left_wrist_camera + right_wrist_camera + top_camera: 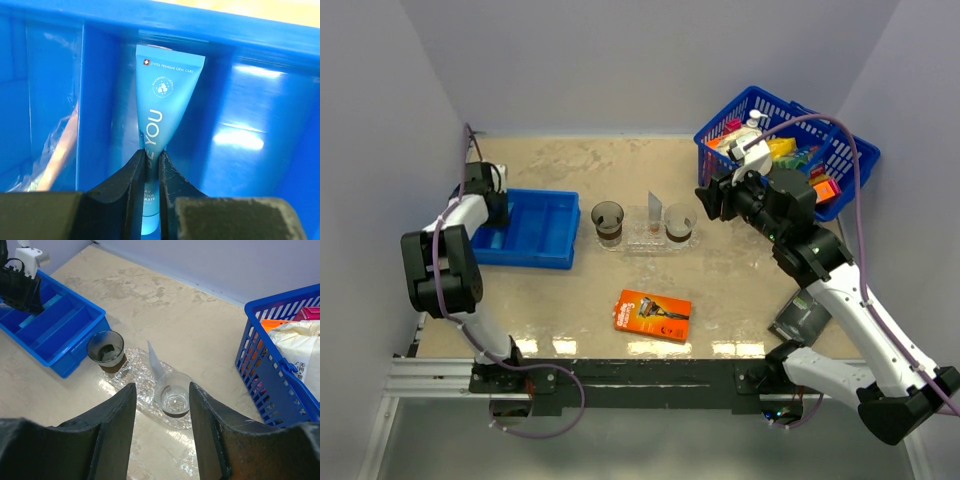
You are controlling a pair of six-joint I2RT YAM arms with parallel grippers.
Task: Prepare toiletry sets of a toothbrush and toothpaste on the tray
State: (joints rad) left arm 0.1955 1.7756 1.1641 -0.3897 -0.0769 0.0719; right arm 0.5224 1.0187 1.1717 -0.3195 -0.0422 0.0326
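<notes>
Toothpaste [167, 100] between left hand's [152, 156] fingers [134, 172], apparently pinched, inside blue bin [260, 30], right hand [161, 388] open

The left gripper [497, 210] reaches into the left end of the blue bin [548, 238], and the right gripper [709, 200] hangs between the tray [643, 244] and the blue basket [850, 160]. At each end of the clear tray there is a brownish cup [608, 222] [680, 222], with a pale tube [654, 207] upright between them. An orange razor pack [653, 314] lies apart on the table [570, 165], nearer to the arm bases.
</notes>
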